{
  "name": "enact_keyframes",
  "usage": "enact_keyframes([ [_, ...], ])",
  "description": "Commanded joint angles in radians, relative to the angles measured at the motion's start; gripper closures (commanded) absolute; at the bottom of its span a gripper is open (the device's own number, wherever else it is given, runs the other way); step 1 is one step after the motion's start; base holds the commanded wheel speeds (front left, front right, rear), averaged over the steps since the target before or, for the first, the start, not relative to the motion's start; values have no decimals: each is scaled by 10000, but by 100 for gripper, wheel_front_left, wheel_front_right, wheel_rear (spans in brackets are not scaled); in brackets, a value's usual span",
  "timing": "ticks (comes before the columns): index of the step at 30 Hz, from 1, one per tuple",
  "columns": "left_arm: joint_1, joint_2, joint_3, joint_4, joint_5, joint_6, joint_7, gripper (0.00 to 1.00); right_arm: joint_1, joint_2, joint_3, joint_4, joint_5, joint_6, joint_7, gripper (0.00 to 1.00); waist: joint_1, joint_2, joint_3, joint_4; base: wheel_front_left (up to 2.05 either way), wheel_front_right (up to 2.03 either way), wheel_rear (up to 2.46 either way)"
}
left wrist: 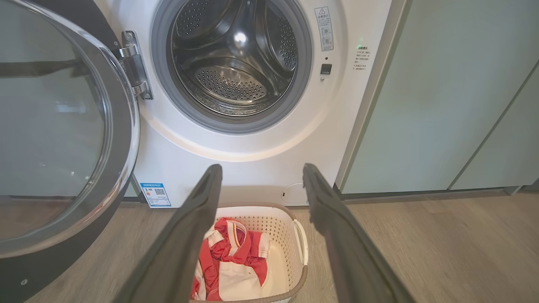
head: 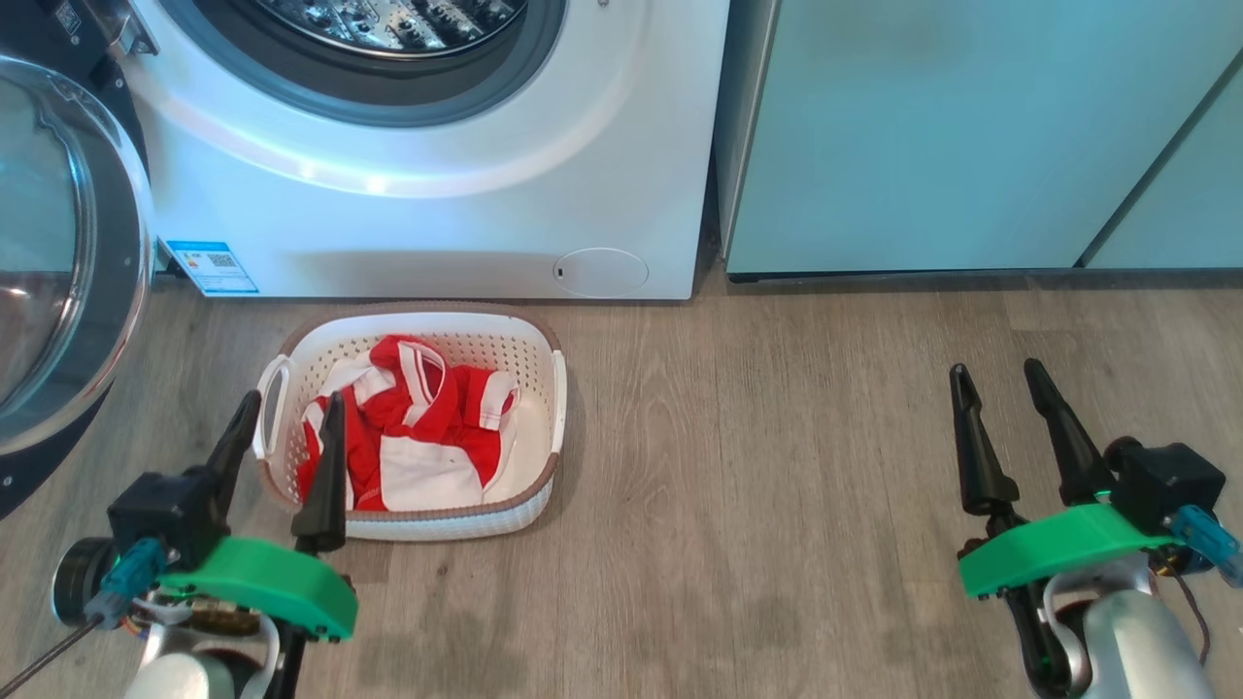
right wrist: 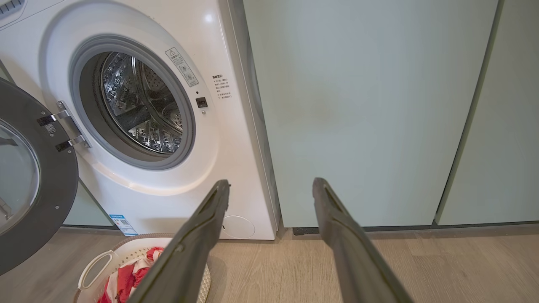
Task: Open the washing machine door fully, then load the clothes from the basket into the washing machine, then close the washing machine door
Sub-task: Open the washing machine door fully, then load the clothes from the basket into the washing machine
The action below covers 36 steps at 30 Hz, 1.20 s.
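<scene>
The left gripper (head: 294, 398) hangs nearest, jaws wide and empty, its fingers over the near left corner of the basket (head: 486, 345). The right gripper (head: 995, 367) is also wide and empty, well apart over bare floor (head: 738, 466).

The basket sits on the floor just in front of the washer (head: 437, 223). The clothes (head: 418, 427) lie in it as a loose red and white heap, so loading has not begun.

Beyond, the drum (left wrist: 236, 63) looks empty. The door (head: 126, 291) is swung out to the left on its hinge (left wrist: 134, 63). Whether it has reached its stop I cannot tell. Teal cabinets (head: 923, 136) stand to the right of the washer.

Risks, as I judge them:
- One left finger lies over the basket's left handle. A straight drop could catch the handle or rim and drag or tip the light basket.
- The heap is layered. A shallow pinch may lift one garment and leave the rest, or let a sleeve trail and fall short of the opening.
- The door is close beside the left arm. A wide swing on the lift could knock it, or it could drift back into the path.
- Fabric left across the grey seal would stop the door latching later.
</scene>
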Motion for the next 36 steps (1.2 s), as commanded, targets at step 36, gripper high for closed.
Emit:
enact_keyframes([
  [36, -446, 423, 60, -334, 34, 338, -151, 0, -381, 20, 239, -201, 176, 0, -196, 0, 1, 0, 148, -18, 8, -8, 0],
])
